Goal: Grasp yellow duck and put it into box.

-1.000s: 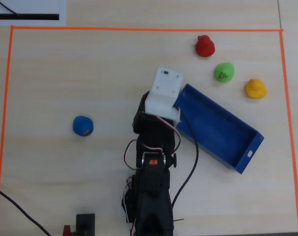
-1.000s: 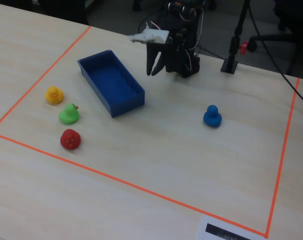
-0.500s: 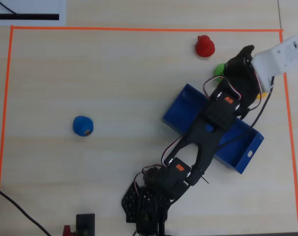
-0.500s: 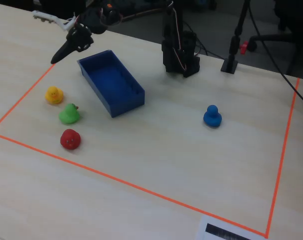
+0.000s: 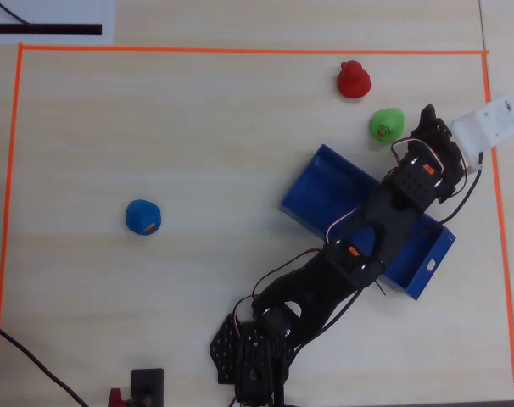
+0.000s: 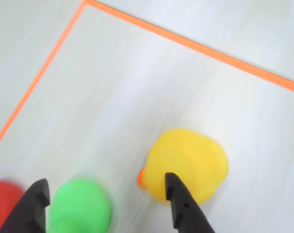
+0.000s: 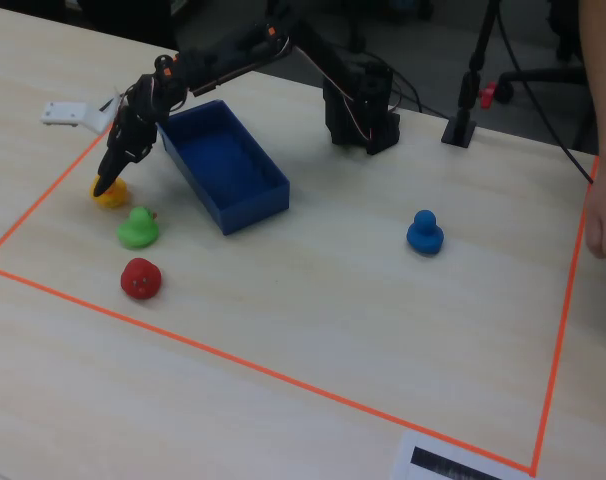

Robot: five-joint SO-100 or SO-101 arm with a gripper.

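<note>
The claw [image 6: 106, 199] hangs wide open right over the yellow duck [image 6: 188, 162], which sits on the table beside the green duck [image 6: 81, 206], probably lining up to grab it for the blue box [image 7: 223, 165].

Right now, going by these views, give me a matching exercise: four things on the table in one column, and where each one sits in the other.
Things:
1. yellow duck
2. blue duck
3. red duck
4. box

Places:
A. alone, far from the other ducks
B. under the forearm in the overhead view
C. just beyond the open jaws in the wrist view
D. beside the green duck, on its side away from the box

Pairs: 1-C, 2-A, 3-D, 4-B
</note>
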